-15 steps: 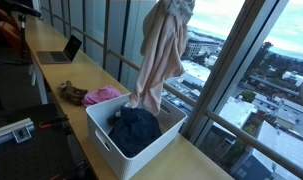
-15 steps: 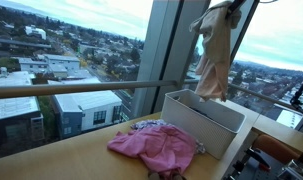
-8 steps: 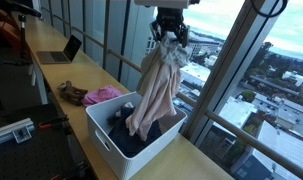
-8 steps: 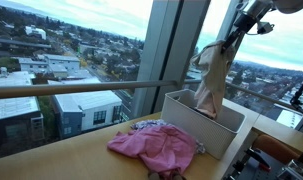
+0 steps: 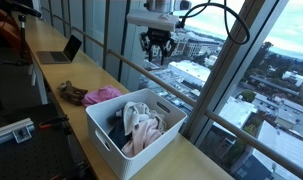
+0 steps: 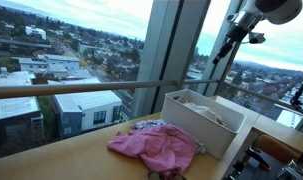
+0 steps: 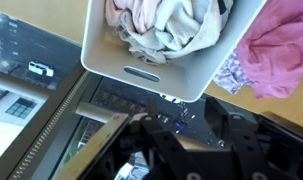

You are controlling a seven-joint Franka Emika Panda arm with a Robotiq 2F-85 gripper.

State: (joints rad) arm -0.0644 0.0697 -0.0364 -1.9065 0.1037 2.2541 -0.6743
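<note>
Hand (image 5: 156,54): above bin (image 5: 106,141), spread, empty | Cloth (image 5: 142,126): in bin, atop dark clothes (image 5: 119,124) | Pink garment (image 5: 103,95): on bench (image 5: 63,72) beside bin | Best practice: rise straight, clear of bin rim.

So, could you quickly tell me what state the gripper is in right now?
The gripper is open, holding nothing, above the white bin.

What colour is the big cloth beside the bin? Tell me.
Pink cloth, best in an exterior view.
</note>
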